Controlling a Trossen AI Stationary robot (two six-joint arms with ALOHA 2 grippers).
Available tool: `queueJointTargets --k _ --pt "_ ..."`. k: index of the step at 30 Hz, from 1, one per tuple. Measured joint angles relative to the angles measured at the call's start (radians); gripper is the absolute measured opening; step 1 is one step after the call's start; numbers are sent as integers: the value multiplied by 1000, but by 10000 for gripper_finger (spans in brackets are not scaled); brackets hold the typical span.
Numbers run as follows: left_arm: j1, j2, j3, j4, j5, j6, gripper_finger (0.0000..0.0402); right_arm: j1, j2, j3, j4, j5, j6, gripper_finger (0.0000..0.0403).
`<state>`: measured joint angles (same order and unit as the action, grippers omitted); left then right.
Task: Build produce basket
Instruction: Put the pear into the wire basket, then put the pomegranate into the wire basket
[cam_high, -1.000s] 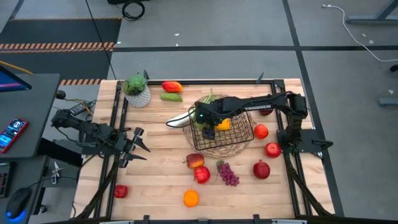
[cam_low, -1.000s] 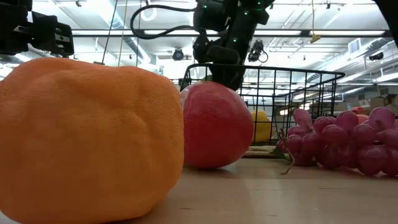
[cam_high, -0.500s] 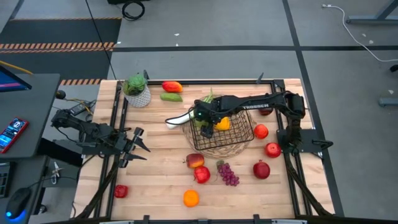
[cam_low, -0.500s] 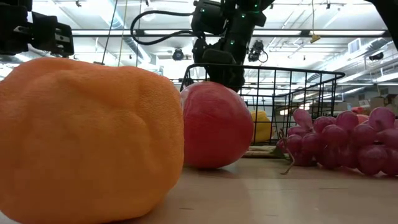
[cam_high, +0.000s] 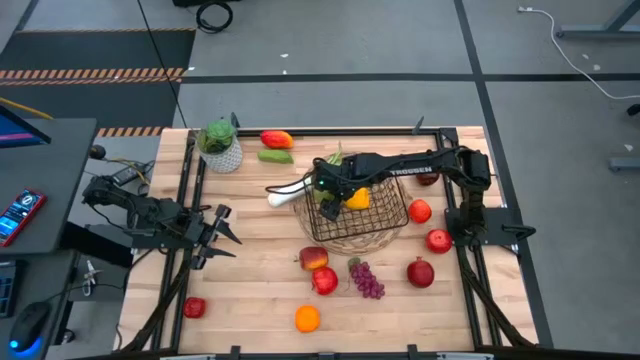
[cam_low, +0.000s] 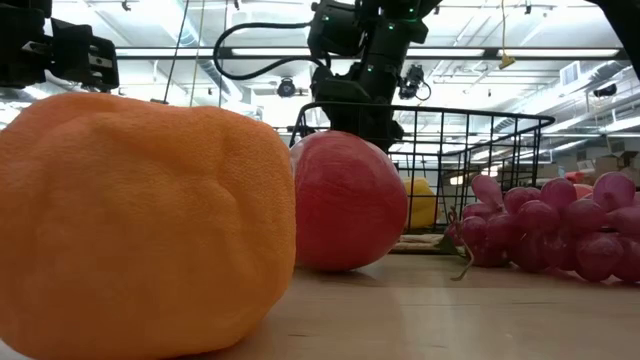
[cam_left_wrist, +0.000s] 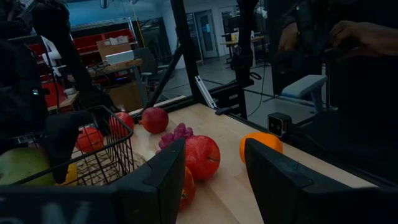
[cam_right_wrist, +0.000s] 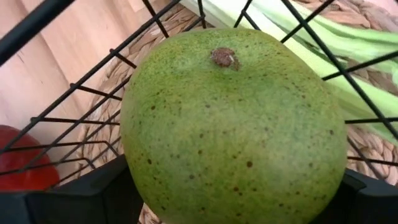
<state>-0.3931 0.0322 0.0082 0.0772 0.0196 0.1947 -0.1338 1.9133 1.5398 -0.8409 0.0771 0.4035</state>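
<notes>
The black wire basket (cam_high: 388, 218) stands on a round woven mat (cam_high: 345, 242) at mid-table, with a yellow piece (cam_high: 357, 199) inside. A leek (cam_high: 283, 194) lies by the basket's left end, its white end sticking out to the left. My right gripper (cam_high: 326, 192) points steeply down at that end, shut on a speckled green fruit (cam_right_wrist: 233, 124). Red apples (cam_high: 324, 281), purple grapes (cam_high: 367, 279) and an orange (cam_high: 307, 319) lie on the table nearer the front. My left gripper (cam_high: 222, 237) waits open and level at the table's left edge. My right gripper pinches the green fruit between its two fingers (cam_right_wrist: 74, 193), one on each of its opposite sides (cam_right_wrist: 140, 180). It comes from above, slanting down. The fruit's stem end faces toward the wrist camera. It sits over the basket's wires; whether it rests on them, I cannot tell.
Three red fruits (cam_high: 438, 240) lie right of the basket and one (cam_high: 194, 307) at the front left. A potted plant (cam_high: 220, 147), a red-yellow piece (cam_high: 277, 139) and a green piece (cam_high: 275, 156) stand at the far left. Bare wood shows between the left gripper and the basket.
My right gripper has rolled about its own pointing line while staying over the basket's left end, still shut on the green fruit.
</notes>
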Motion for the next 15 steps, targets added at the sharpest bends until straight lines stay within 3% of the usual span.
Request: queueJointTargets --k 6,12,15 --pt "0 0 0 0 0 0 172 -9 0 0 11 -60 -11 340" --pt "0 0 0 0 0 0 172 -8 0 0 9 -63 -37 390" --pt "0 0 0 0 0 0 172 -10 0 0 11 -68 -35 393"
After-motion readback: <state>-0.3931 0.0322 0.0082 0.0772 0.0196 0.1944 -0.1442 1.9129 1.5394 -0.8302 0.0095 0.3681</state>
